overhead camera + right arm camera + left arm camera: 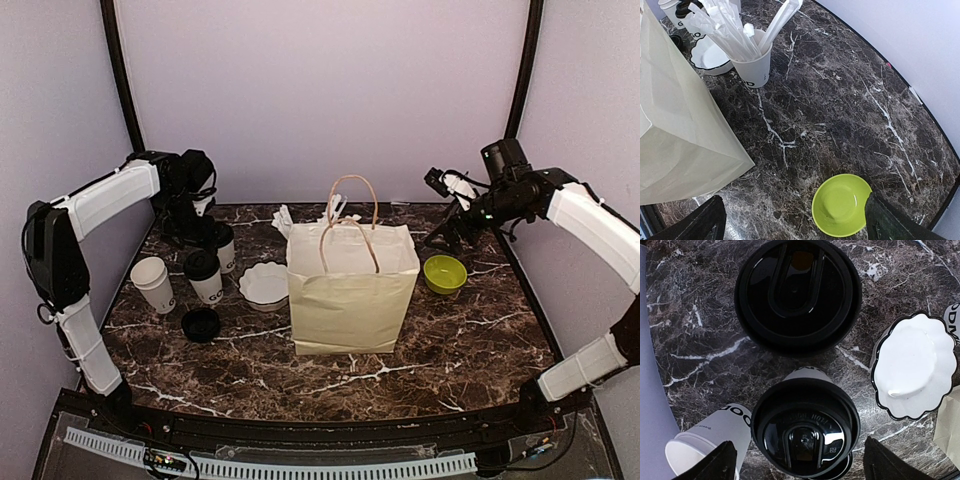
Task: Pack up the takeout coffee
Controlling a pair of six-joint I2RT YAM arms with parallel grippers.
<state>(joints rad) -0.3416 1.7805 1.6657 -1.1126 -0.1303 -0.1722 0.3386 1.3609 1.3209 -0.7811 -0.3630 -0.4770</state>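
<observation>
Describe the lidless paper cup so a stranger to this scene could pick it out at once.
Find the paper bag standing mid-table, then look left past the white scalloped bowl to the group of cups. The lidless paper cup is the leftmost one; unlike the two lidded cups near it, its white mouth is open, with no black lid.

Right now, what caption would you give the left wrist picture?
Left claw open over two lidded coffee cups, white scalloped bowl alongside.

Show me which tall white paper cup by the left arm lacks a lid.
The leftmost white paper cup, mouth open; the two black-lidded paper cups beside it are capped.
</observation>
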